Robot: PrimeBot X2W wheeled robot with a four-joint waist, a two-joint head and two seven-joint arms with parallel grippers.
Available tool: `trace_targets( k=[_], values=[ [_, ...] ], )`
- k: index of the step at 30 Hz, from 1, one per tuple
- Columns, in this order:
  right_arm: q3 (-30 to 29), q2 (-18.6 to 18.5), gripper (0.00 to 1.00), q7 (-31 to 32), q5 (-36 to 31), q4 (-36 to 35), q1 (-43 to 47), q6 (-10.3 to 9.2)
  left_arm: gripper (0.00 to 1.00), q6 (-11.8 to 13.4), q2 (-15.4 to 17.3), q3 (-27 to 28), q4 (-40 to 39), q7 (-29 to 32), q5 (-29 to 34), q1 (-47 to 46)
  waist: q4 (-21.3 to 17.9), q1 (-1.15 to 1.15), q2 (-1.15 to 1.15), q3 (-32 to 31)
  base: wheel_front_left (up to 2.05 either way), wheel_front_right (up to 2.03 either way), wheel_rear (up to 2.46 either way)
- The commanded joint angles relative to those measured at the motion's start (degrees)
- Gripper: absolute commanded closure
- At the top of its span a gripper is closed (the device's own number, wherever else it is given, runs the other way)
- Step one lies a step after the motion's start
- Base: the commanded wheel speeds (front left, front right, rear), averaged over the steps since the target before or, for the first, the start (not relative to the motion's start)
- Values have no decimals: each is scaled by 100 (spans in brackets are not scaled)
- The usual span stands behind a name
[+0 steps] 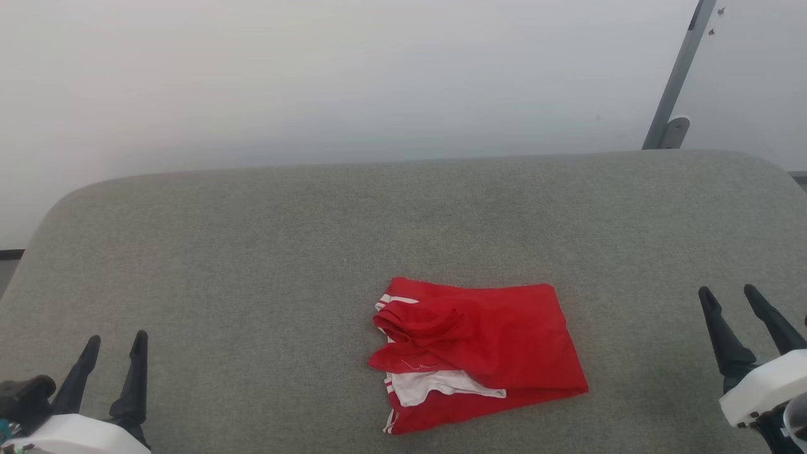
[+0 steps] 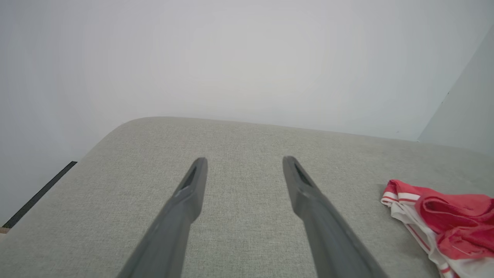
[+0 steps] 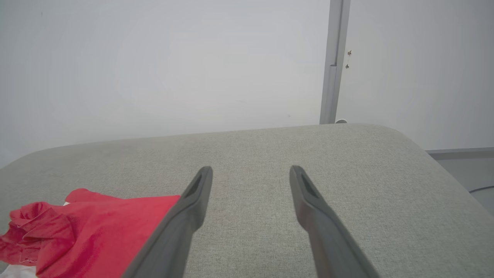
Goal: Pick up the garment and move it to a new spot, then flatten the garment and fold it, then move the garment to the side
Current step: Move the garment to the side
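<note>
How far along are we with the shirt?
The garment lies in a flat, roughly folded packet on the grey surface, messy at one end. Nothing is in hand: left gripper and right gripper are open, clear of it. Pickup, flattening, folding and moving aside all seem to remain.

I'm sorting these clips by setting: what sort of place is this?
Probably a bare indoor test or lab space rather than a home. A grey fabric-covered table with rounded corners stands against a plain white wall, a grey metal post leans behind it, and a red garment lies on it.
</note>
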Motion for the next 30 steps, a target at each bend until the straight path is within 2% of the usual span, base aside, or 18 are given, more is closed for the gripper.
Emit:
trace_targets(
  k=[1, 8, 16, 20, 30],
  values=[
    [21, 28, 0, -34, 23, 23, 33, 0, 0, -32, 14, -7, -11, -23, 59, -53, 5, 0, 0, -6, 0, 0, 0],
    [101, 48, 0, 38, 101, 14, 57, 1, 0, -41, 36, -77, 8, -23, 134, -66, 125, 0, 0, -14, 0, 0, 0],
    [470, -22, 0, 623, 419, -14, -141, 1, 0, -4, -5, -110, -22, -22, 110, -33, 447, 0, 0, 79, 0, 0, 0],
    [705, -76, 0, 1143, 637, 64, -290, 0, 0, 12, -29, -161, -37, -20, 150, 0, 647, 0, 0, 159, 0, 0, 0],
    [1014, -318, 0, 2915, 907, 312, -863, 1, 0, 4, -184, -290, -82, -21, 172, -204, 1122, 0, 0, 590, 0, 0, 0]
  ],
)
